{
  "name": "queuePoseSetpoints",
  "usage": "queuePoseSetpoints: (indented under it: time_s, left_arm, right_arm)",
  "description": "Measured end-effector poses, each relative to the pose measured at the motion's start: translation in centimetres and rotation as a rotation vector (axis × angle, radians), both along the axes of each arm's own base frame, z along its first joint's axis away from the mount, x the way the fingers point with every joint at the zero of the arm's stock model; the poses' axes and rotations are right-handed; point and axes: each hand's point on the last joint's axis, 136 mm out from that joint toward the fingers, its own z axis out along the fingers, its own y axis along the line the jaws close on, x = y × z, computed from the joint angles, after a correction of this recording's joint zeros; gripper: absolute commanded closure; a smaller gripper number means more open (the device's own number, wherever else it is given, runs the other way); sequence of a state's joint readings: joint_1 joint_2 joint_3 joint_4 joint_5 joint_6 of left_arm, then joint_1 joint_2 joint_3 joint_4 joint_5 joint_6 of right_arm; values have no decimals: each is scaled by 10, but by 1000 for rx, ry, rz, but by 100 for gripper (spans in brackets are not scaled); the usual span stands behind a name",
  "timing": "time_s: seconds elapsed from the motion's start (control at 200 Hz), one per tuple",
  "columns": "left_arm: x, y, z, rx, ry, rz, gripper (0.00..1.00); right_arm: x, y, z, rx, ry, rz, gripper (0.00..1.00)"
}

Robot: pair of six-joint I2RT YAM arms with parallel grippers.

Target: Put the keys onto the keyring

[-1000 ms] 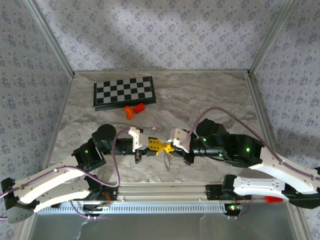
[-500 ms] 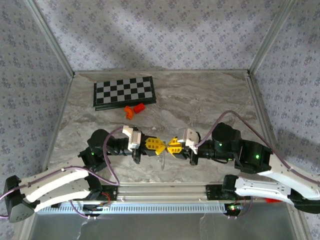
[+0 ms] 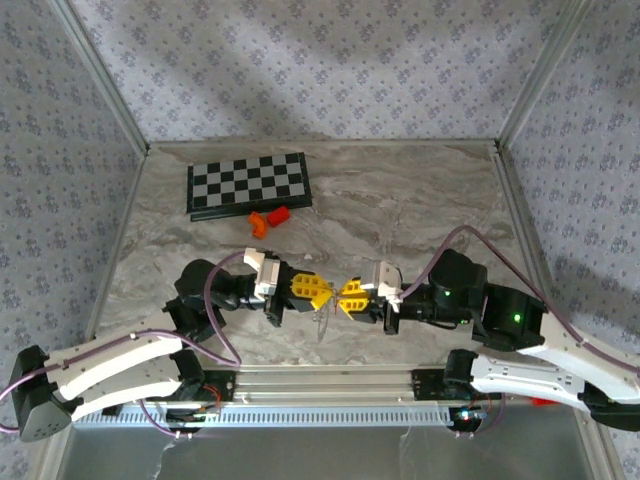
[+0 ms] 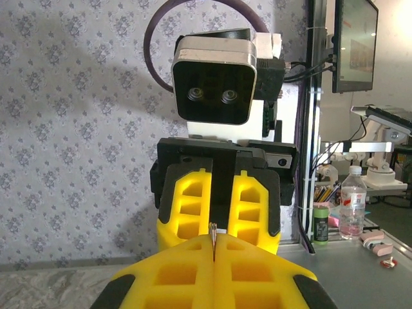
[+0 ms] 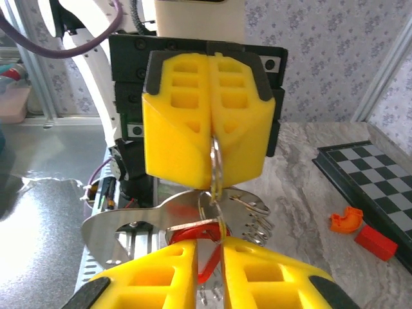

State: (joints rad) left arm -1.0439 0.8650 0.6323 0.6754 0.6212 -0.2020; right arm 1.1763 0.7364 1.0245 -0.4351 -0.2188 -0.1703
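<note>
Marble table (image 3: pixel 430 200), walled on three sides with patterned panels. Both arms reach inward from the near edge, with their wrists facing each other over the front middle of the table.

Chessboard (image 3: pixel 248 185) lies flat at the far left. Just beside its near edge are an orange curved piece (image 3: pixel 258 224) and a red block (image 3: pixel 279 213). Both are well apart from the grippers.

Left gripper (image 3: pixel 325 293) and right gripper (image 3: pixel 340 297) have yellow fingers and sit tip to tip, nearly touching.

Left gripper's fingers are pressed together, clamped on the thin silver wire ring of the keyring (image 5: pixel 217 183). In the left wrist view, the ring's edge pokes up from the seam between the fingers.

Right gripper's fingers stand slightly apart, with a narrow gap showing in both wrist views. The ring's lower end sits at the mouth of that gap. Can't tell if the pads touch it.

The keyring hangs in the air between the two grippers, off the table. Its red tag (image 5: pixel 193 227) dangles just under the ring and is seen through the right gripper's gap.

Keys (image 5: pixel 252 219) are small, silver and toothed. They hang bunched at the ring, just beside the tag. A broader flat silver blade (image 5: pixel 129 222) sticks out to the other side. Can't tell which of the keys are threaded on the wire.
</note>
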Motion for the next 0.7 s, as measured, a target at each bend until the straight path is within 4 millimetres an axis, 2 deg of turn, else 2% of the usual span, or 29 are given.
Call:
queuePoseSetpoints:
  time_s: [0.165,0.325,0.485,0.705]
  left_arm:
    - [-1,0,0,0,-2,-8,100]
    - [-5,0,-1,5,-8,-29,100]
    - [-12,1,-3,13,-18,-67,100]
    - [-21,0,-7,32,-19,-109,100]
  right_arm:
    - [-2,1,-1,0,13,14,68]
    - [-3,-2,2,12,12,12,63]
    - [-8,-9,12,54,16,21,63]
    - [-14,-7,15,77,29,56,68]
